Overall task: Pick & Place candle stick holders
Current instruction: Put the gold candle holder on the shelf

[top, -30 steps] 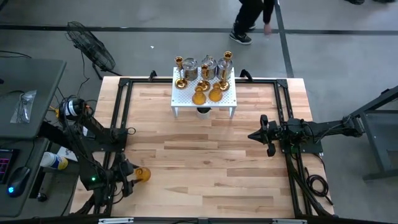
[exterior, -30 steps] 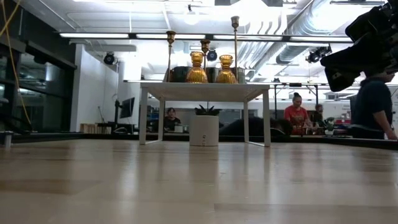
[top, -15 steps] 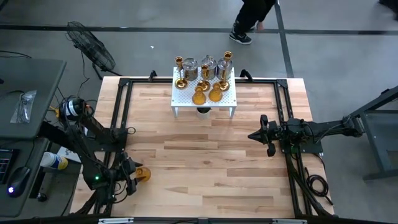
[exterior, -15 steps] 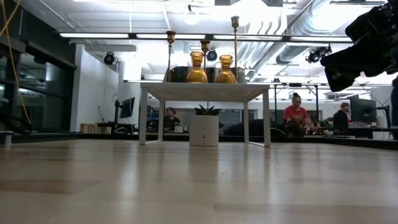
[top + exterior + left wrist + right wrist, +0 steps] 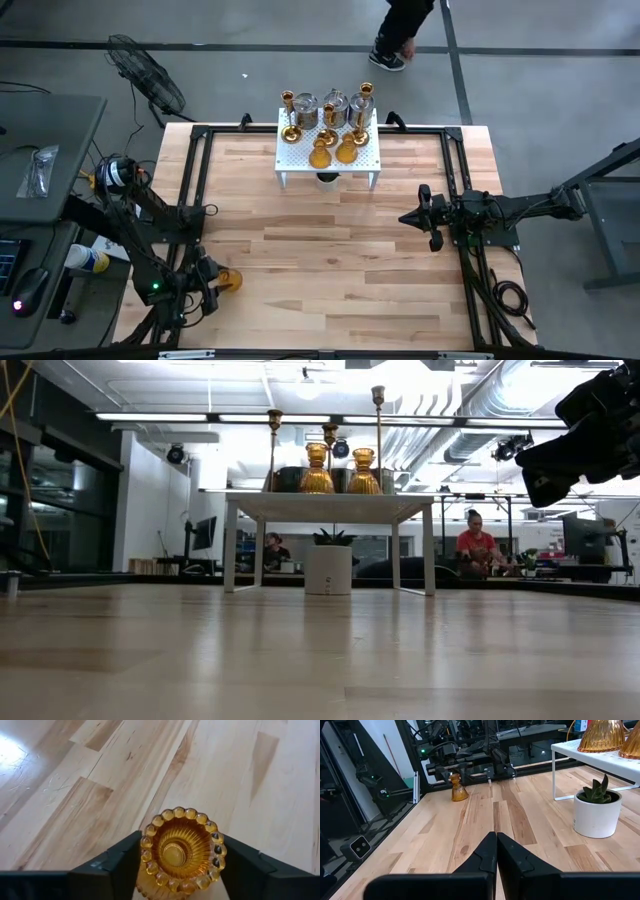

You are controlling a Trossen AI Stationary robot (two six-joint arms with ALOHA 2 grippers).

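An amber-orange candle stick holder (image 5: 229, 280) stands upright near the table's near left corner, between the fingers of my left gripper (image 5: 214, 279), which is closing on it. It also shows in the left wrist view (image 5: 180, 850) and the right wrist view (image 5: 458, 788). On the white rack (image 5: 330, 160) at the far middle stand slim gold candlesticks (image 5: 289, 100), silvery jar-like holders (image 5: 334, 103) and two more amber ones (image 5: 321, 155). My right gripper (image 5: 408, 217) is shut and empty, raised over the table's right side. My left gripper is closing its two fingers around the amber holder, on opposite sides just under the beaded rim (image 5: 145, 851). The fingers (image 5: 117, 865) come slanting down from the table's left. The holder stands upright with its base (image 5: 459, 796) on the table.
A small white pot with a plant (image 5: 596, 815) stands under the rack (image 5: 329, 568). Black frame rails (image 5: 195, 180) run along the table's left, right and far edges. Bare wood lies between the two arms (image 5: 320, 250). People show in the room beyond.
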